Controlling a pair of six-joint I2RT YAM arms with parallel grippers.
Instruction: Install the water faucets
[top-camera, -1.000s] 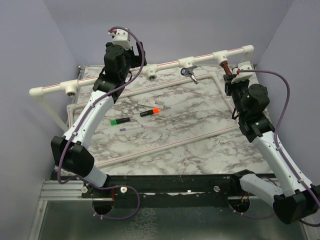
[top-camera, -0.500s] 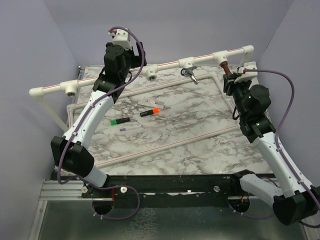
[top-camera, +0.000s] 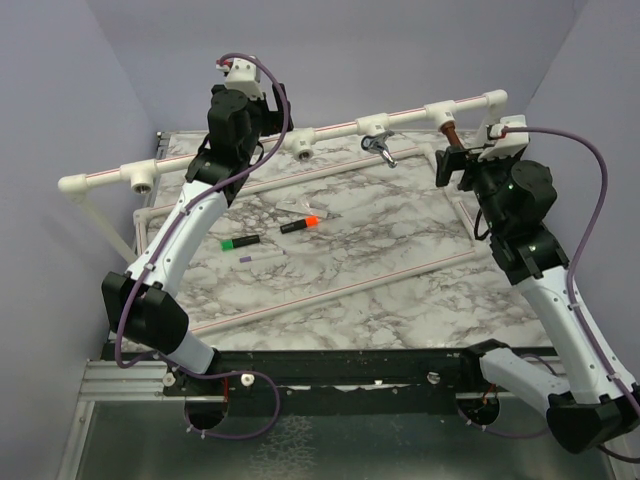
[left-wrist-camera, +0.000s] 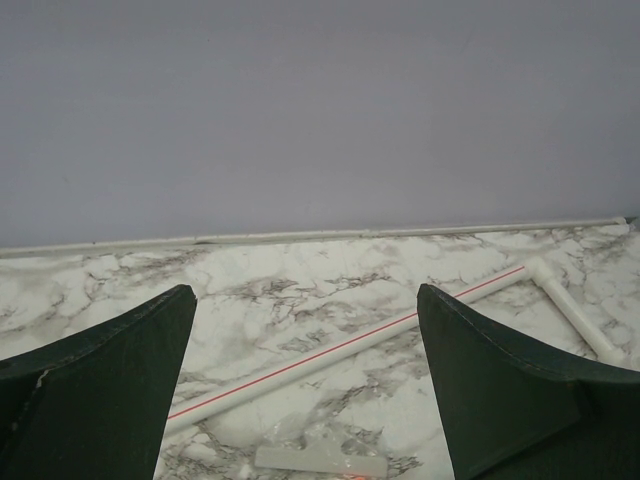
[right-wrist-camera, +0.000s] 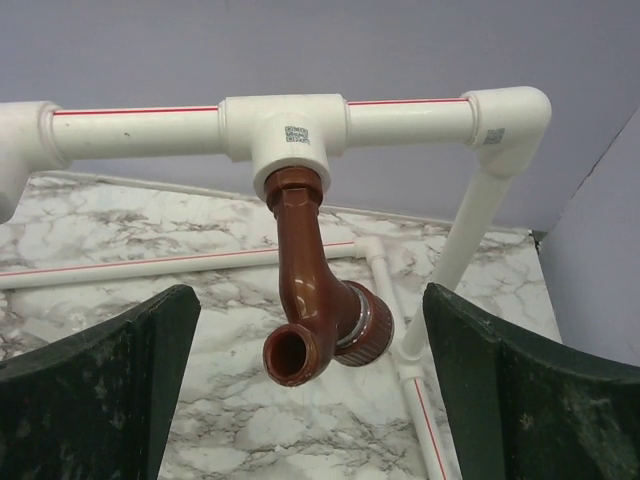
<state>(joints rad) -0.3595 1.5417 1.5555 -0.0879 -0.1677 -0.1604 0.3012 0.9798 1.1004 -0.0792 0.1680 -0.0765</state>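
Observation:
The copper-coloured water faucet (right-wrist-camera: 318, 300) hangs screwed into a white tee (right-wrist-camera: 285, 128) on the raised pipe. Its spout opening faces my right wrist camera. My right gripper (right-wrist-camera: 308, 290) is open, with a finger on each side of the faucet, both apart from it. From above, the right gripper (top-camera: 457, 163) sits just below the copper faucet (top-camera: 450, 131). The silver faucet (top-camera: 379, 147) hangs under the neighbouring tee (top-camera: 373, 125). My left gripper (left-wrist-camera: 305, 292) is open and empty, held high over the back left of the table.
Two more tees (top-camera: 303, 148) (top-camera: 140, 180) sit on the raised pipe (top-camera: 210, 155). A white pipe frame (top-camera: 440, 262) lies on the marble table. An orange-capped marker (top-camera: 300, 224) and a green-capped marker (top-camera: 240, 242) lie mid-table. Purple walls close in on three sides.
My right gripper has gone from shut on the copper faucet to open, letting it go, and has drawn back a little. The left arm has not moved.

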